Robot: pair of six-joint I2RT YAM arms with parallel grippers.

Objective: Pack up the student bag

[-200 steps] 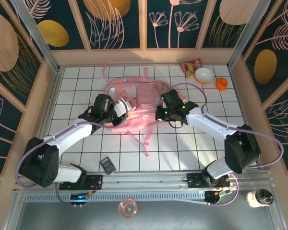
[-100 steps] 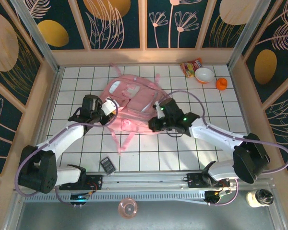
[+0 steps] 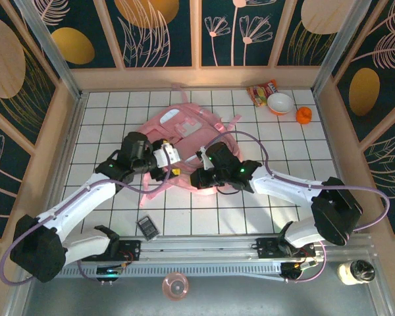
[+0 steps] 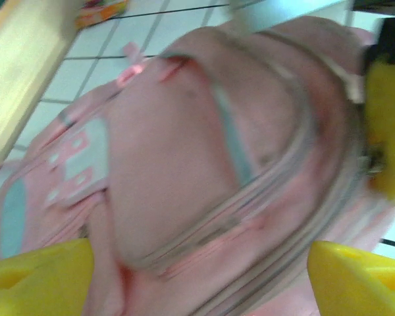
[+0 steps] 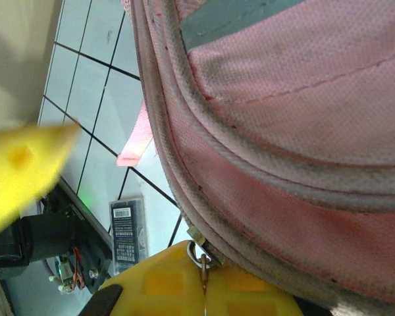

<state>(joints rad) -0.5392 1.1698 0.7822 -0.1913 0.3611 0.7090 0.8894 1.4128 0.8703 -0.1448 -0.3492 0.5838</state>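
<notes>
The student bag (image 3: 184, 135) is a pink fabric backpack lying bunched on the white tiles mid-table, its straps trailing toward the near edge. My left gripper (image 3: 170, 164) hangs at the bag's near-left side, open. In the left wrist view its yellow fingertips (image 4: 359, 280) stand far apart with the blurred pink bag (image 4: 204, 164) beyond them, and nothing is gripped. My right gripper (image 3: 196, 176) is at the bag's near edge. Its yellow fingers (image 5: 151, 283) are shut on the metal zip pull (image 5: 203, 262) at the seam of the student bag (image 5: 303, 131).
A dark calculator-like device (image 3: 147, 227) lies on the tiles near the front edge, also seen as the device (image 5: 127, 227). At the back right are a snack packet (image 3: 262, 91), a white bowl (image 3: 280, 103) and a small orange object (image 3: 304, 116).
My left gripper has opened and let go of the bag. My right gripper has pulled the bag's edge left and toward the front, and the bag has turned and bunched up.
</notes>
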